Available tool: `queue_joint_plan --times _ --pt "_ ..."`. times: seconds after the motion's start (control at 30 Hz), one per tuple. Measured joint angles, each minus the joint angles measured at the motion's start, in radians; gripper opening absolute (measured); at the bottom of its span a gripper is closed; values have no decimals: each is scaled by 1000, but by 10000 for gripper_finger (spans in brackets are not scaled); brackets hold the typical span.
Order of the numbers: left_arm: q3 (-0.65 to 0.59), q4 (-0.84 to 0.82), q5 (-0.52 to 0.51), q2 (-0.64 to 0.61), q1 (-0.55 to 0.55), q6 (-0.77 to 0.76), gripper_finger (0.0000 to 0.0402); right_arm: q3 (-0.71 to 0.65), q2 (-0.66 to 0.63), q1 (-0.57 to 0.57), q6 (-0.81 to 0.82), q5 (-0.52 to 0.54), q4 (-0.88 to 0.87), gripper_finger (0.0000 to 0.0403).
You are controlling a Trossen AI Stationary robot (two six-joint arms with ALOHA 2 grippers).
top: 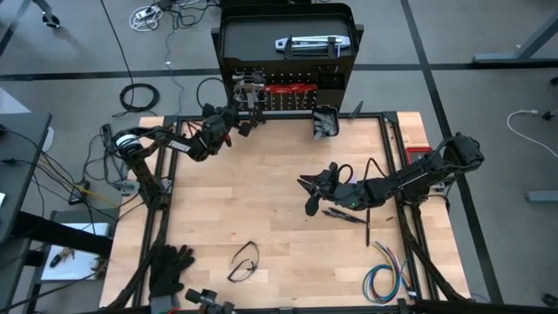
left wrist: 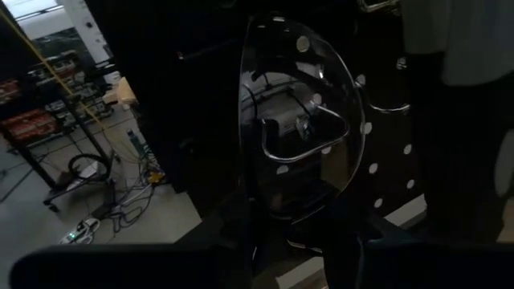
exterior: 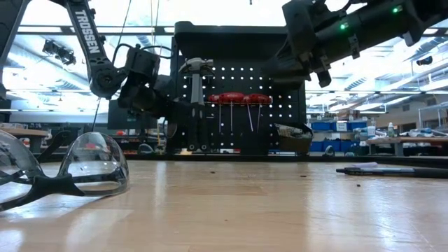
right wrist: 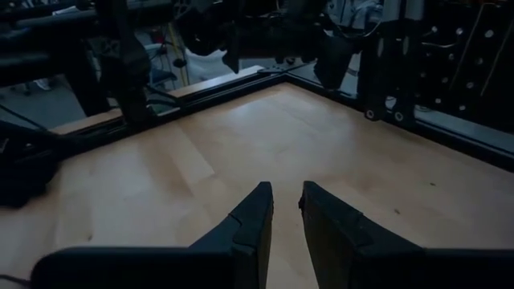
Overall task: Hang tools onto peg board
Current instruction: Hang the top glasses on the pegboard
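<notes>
- The left gripper [top: 247,116] is up at the peg board [top: 288,96], at its left part; its jaws are pinched on clear safety glasses, beside the hammer [exterior: 198,105].
- In the low view the hammer stands upright against the board, steel head on top, black handle running down beside the jaws toward the board's foot.
- The left wrist view shows a clear safety-glasses lens [left wrist: 301,132] right ahead of the jaws, with the board's holes close behind it.
- Just beyond the hammer, on the side away from the left arm, four red-handled tools [exterior: 238,99] hang in a row on the board.
- Further along the same way, a small black bin [top: 325,121] sits at the board's base.
- A silver bar tool [top: 307,43] lies on top of the board's frame, well behind the left jaws.
- The right gripper [top: 310,185] hovers over the middle of the table [top: 261,201], well apart from the board; its fingers [right wrist: 255,210] are nearly together with a narrow gap, and nothing is between them.
- Beside the right jaws, toward the table's near edge, thin dark tools [top: 349,216] lie on the wood.
- Other glasses, black gloves [top: 169,269] and a wire bundle [top: 384,277] lie at the near edge, far from both jaws.
</notes>
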Motion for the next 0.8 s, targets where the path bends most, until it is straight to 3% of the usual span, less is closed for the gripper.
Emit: queue_joint_plan --times 0.2,0.53,0.8 --pt "7 -36 22 0 4 -7 99 0 0 11 1 1 5 79" --pt "97 -236 28 6 3 -45 101 0 0 11 1 4 6 78" --pt "107 -259 29 6 4 -78 135 0 0 15 1 4 6 78"
